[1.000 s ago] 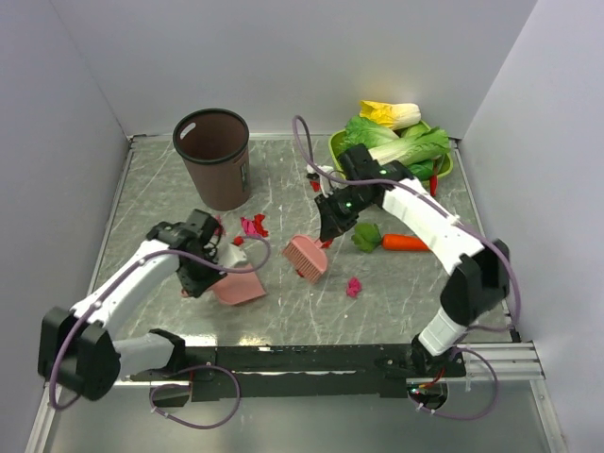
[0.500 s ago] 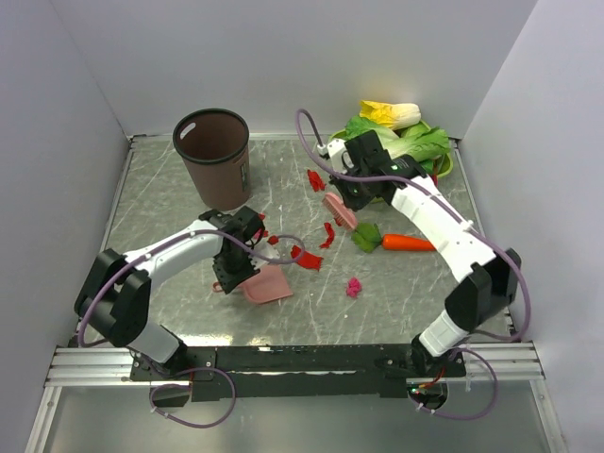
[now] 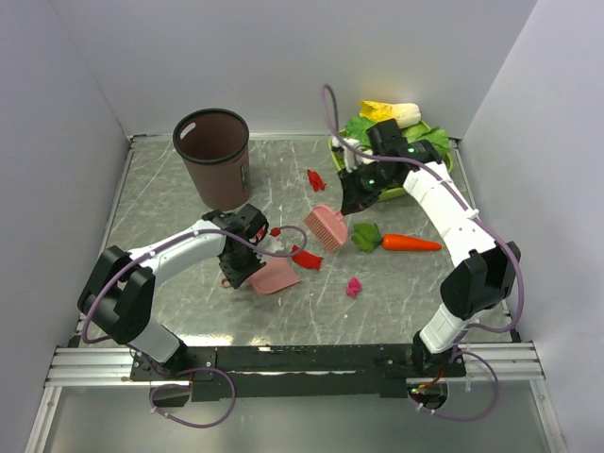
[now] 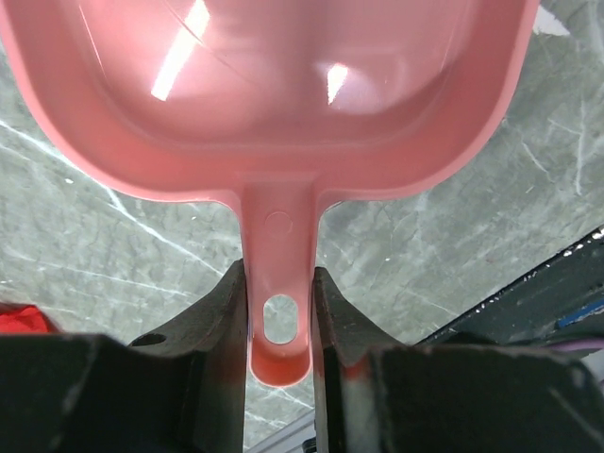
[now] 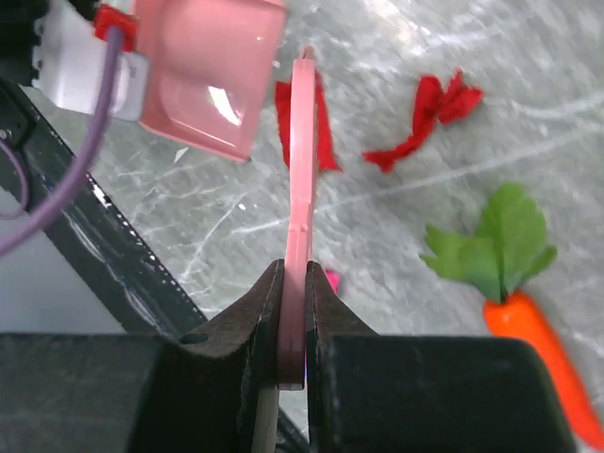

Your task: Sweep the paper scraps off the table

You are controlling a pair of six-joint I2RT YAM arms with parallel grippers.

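Paper scraps (image 3: 304, 257), small crumpled red and magenta bits, lie scattered around the middle of the grey marble-patterned desk (image 3: 160, 203). In the top view, one red strip is just beside the mouth of the pink plastic dustpan (image 3: 276, 276). A second red bit (image 3: 314, 179) sits nearer the far edge, and a magenta bit (image 3: 354, 286) nearer the near edge. A tiny red fleck (image 3: 276, 231) lies close to the left arm.

Left pincer (image 4: 279, 321): narrow, jaws clamped on the dustpan's handle, one jaw on each side. The pan's mouth faces right, toward the brush.

Right pincer (image 5: 294, 330): narrow, jaws pressed on the flat handle of a pink plastic hand brush (image 3: 327, 227). The wrist view shows the brush edge-on. Its head is near the middle of the desk, on the far side of the red strip.

Other items:
- Brown ribbed plastic bin (image 3: 212, 156), upright, near the far left corner.
- Orange carrot (image 3: 408, 243) with green leaves, toward the right edge.
- Green bowl of leafy vegetables (image 3: 444, 162), at the far right corner.
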